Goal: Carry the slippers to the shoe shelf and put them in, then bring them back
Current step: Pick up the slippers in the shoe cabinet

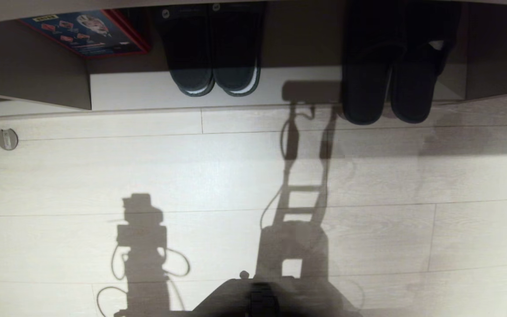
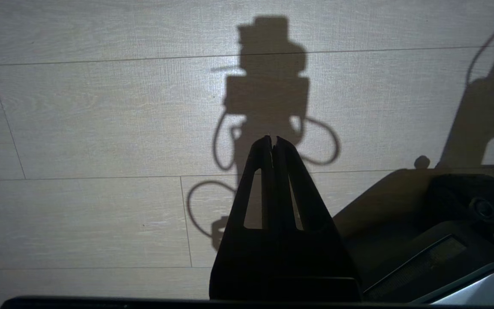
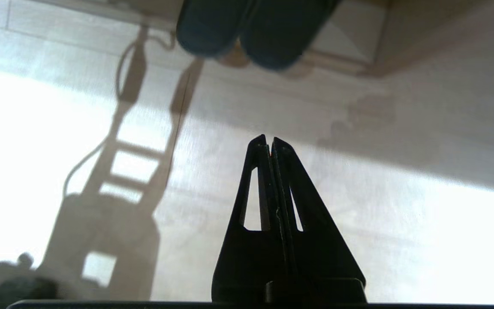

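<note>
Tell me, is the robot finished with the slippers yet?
Yes, it seems. The slippers already lie in the shoe shelf, heels poking out over the floor. Nothing is in hand: the right tool is shut and empty, away from them, and the left tool is shut over bare floor.

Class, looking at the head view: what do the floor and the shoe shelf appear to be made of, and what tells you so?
Floor: pale wood-look planks, probably laminate; visible seams, faint grain, soft sheen.
Shoe shelf: beige board, likely laminated wood-grain panel; flat matte faces, thin straight edges. Its base looks paler and smooth.
</note>
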### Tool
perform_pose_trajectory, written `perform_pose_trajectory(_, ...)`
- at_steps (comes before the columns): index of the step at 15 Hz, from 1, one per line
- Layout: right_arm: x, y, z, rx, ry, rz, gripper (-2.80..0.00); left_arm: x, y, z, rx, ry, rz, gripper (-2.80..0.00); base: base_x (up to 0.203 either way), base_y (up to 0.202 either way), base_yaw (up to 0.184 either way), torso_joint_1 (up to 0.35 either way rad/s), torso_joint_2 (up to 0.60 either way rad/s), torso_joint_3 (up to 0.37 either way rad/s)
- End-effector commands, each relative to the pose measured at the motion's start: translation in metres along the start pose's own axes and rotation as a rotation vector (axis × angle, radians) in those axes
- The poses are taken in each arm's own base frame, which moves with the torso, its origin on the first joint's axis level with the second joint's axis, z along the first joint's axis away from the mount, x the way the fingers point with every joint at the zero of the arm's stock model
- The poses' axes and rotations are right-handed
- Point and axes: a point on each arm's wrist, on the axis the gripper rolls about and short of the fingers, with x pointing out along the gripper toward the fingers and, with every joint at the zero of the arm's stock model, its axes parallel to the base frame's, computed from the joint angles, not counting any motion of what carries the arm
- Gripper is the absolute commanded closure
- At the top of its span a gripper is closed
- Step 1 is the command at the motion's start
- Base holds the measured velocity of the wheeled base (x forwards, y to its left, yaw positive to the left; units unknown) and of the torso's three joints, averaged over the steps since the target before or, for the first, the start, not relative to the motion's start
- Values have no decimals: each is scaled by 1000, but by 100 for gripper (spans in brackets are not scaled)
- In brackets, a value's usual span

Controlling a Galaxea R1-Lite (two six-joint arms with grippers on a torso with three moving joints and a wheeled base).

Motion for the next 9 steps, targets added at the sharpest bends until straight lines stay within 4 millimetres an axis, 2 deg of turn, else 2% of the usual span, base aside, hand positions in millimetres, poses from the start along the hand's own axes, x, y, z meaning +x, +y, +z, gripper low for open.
perform_pose_trajectory(1,-39,2,-2,8,-74,-41,0,0,0,0,0,1,1,0,0,0,0,0,0,0)
perform_pose_trajectory(3,-55,6,-16,36,-68,-61,0,0,0,0,0,-1,1,0,0,0,0,0,0,0)
perform_pose_trajectory(7,-73,18,-78,88,40,-41,0,0,0,0,0,1,0,0,0,0,0,0,0,0)
perform_pose_trajectory(9,-80,21,-92,95,60,-38,0,0,0,0,0,1,-1,0,0,0,0,0,0,0)
